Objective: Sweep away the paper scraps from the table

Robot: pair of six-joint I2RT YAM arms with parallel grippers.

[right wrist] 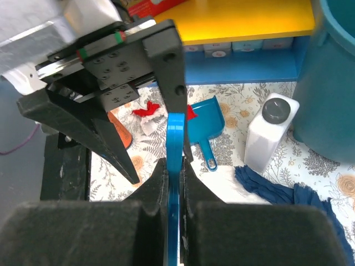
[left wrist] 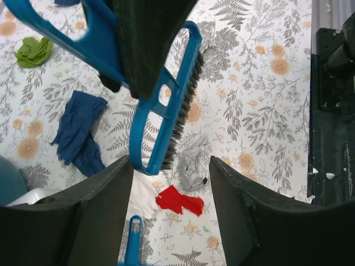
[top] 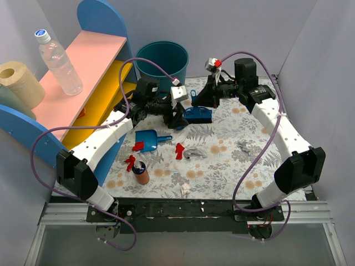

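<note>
right hand point(right wrist: 175, 166): clamped on the blue brush point(left wrist: 180, 116), seen edge-on.
left hand point(left wrist: 172, 163): apart, gripping nothing; brush just ahead.
brush axis: steep diagonal in left wrist view, bristles facing the table point(top: 222, 166) near edge.
paper scraps point(top: 180, 151): scattered mid table; crumpled wads, no clear long axis.
progress: nothing swept yet; every scrap left to do.

Pale grey walls point(top: 233, 22), pink-and-yellow shelf unit point(top: 100, 55) with blue ends, teal bin point(top: 166, 55) behind
</note>
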